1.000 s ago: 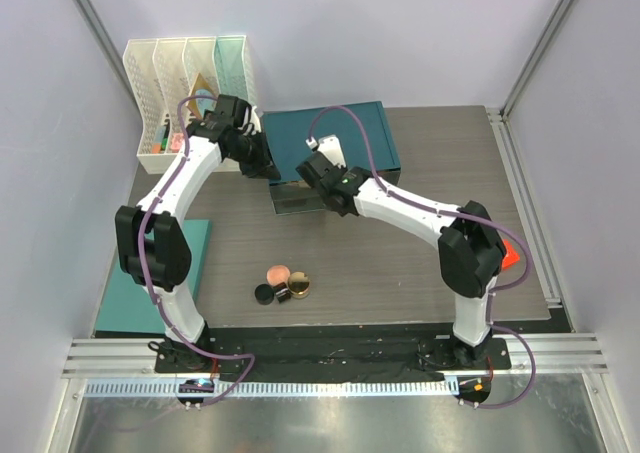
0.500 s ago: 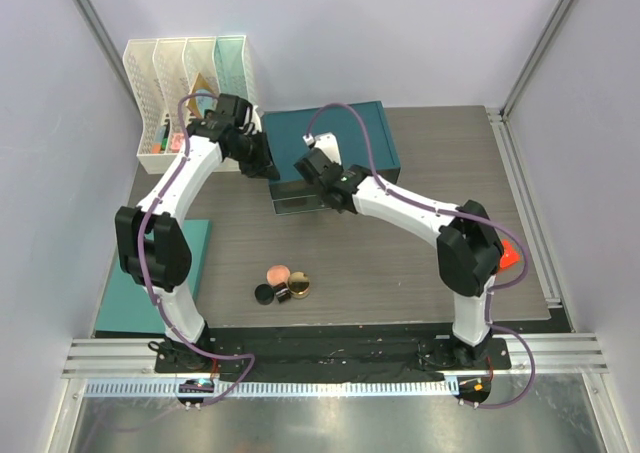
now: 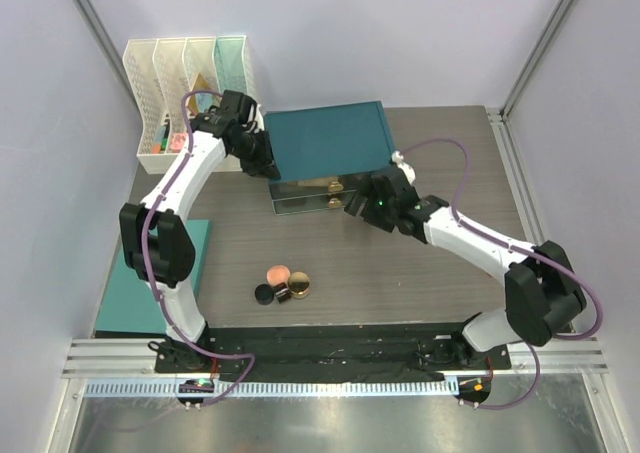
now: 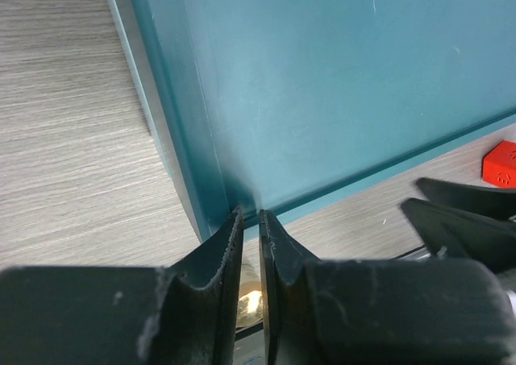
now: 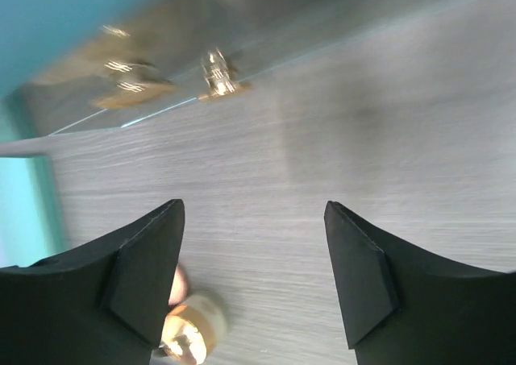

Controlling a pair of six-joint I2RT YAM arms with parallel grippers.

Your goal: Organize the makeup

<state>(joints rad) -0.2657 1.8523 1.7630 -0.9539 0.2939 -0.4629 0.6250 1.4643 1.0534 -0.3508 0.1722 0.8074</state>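
Observation:
A clear box [image 3: 300,199] stands at the back of the table with its teal lid [image 3: 330,138] in place. My left gripper [image 3: 268,163] is at the lid's left edge; in the left wrist view its jaws [image 4: 251,214] are pinched on the lid's rim [image 4: 234,196]. My right gripper [image 3: 353,205] hangs open just right of the box front, nothing between its fingers [image 5: 251,212]. Gold knobs show on the front of the box's drawers. On the table nearer me lie a pink blush compact [image 3: 278,273], a small black jar [image 3: 264,293] and a gold-rimmed compact [image 3: 298,287].
White file racks [image 3: 190,73] with colourful items stand at the back left, right behind the left gripper. A teal board [image 3: 197,245] lies at the left table edge. A small red cube [image 4: 504,162] sits on the wood beyond the lid.
My right gripper has opened and drawn back from the box front, toward the right and nearer me. The left gripper has stayed on the lid.

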